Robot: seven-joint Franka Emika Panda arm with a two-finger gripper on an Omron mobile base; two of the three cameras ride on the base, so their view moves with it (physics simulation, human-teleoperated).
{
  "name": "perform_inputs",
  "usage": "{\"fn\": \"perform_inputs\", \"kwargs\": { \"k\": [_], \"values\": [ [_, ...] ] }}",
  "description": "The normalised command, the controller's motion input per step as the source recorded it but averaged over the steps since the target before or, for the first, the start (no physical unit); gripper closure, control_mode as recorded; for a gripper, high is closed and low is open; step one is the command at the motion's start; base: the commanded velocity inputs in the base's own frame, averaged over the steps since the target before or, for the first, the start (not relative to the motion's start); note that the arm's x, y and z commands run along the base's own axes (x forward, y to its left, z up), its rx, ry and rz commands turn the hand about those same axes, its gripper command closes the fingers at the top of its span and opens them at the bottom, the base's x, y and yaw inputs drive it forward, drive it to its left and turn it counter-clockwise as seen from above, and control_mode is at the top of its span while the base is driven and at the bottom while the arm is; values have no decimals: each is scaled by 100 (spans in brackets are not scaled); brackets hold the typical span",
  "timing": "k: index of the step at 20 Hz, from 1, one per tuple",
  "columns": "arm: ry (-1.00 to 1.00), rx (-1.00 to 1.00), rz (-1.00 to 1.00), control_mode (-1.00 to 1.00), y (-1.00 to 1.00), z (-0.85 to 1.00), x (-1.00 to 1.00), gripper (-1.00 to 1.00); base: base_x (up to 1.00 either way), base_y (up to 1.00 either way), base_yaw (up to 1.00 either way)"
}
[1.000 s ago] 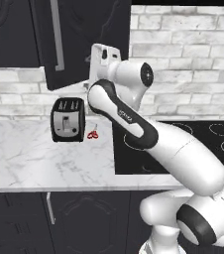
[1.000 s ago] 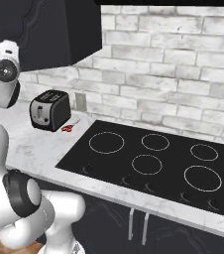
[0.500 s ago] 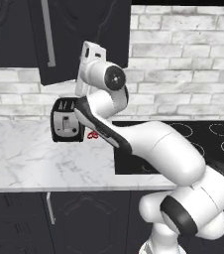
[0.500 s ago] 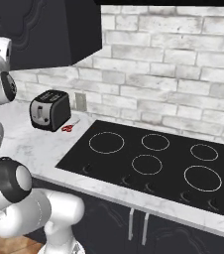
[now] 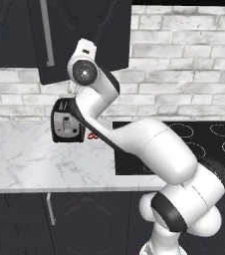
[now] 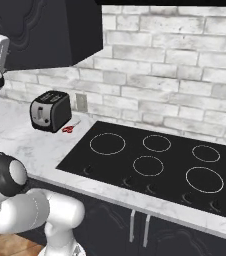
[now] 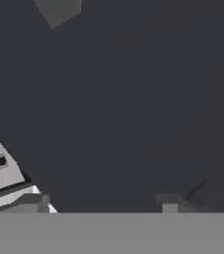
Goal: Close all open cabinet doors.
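Rigid hinged cabinet door (image 5: 79, 37) above the toaster (image 5: 66, 126): push its flat face; pincer (image 7: 104, 203) parted, holding nothing.

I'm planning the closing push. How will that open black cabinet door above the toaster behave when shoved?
The cabinet door looks like a rigid flat panel, so it probably swings as one stiff piece. Its matte face seems unlikely to be slippery. Hanging off the wall cabinet, it should pivot rather than tip.
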Motion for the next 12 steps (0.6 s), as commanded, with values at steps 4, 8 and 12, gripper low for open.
{"fn": "perform_inputs", "kwargs": {
  "k": [4,8,12],
  "values": [
    [0,0,-17,-100,0,-18,24,-100,0,0,0],
    [0,2,-3,-100,-2,-5,34,-100,0,0,0],
    [0,6,-4,-100,0,2,41,-100,0,0,0]
  ]
}}
